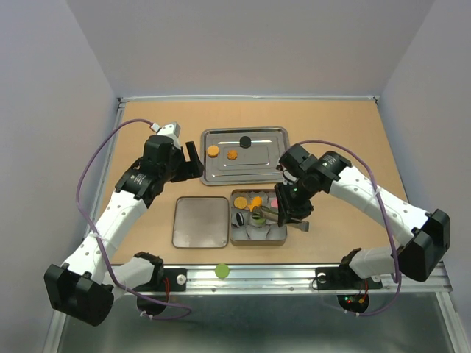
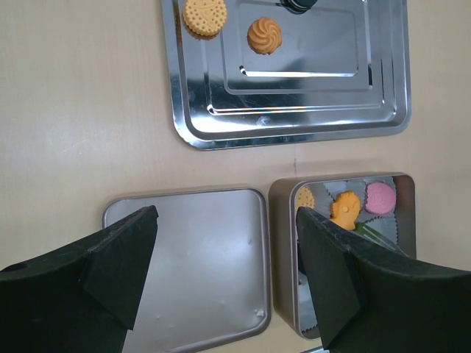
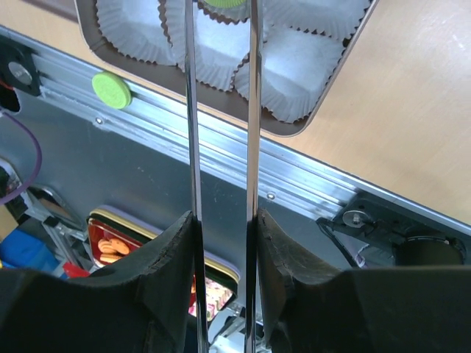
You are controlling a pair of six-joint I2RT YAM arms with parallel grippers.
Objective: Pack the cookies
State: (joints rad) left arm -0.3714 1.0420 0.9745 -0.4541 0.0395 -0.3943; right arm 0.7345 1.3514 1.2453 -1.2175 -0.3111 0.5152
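Observation:
Two orange cookies (image 1: 213, 151) (image 1: 232, 154) and a black one (image 1: 245, 141) lie on the steel tray (image 1: 257, 165). The open tin (image 1: 259, 242) holds orange cookies (image 2: 344, 208) and a pink cookie (image 2: 380, 197) in white paper cups. My right gripper (image 3: 223, 220) is shut on metal tongs (image 3: 193, 110), and their tips pinch a green cookie (image 3: 224, 3) over the tin's middle. My left gripper (image 2: 224, 272) hangs open and holds nothing, above the tin's lid (image 2: 199, 257) and left of the tin. Two orange cookies (image 2: 204, 16) (image 2: 264, 34) show on the tray in the left wrist view.
The lid (image 1: 200, 220) lies flat just left of the tin. A green round disc (image 1: 221, 271) sits on the aluminium rail at the table's near edge. Empty white paper cups (image 3: 294, 73) fill the tin's near row. Walls close in the table on three sides.

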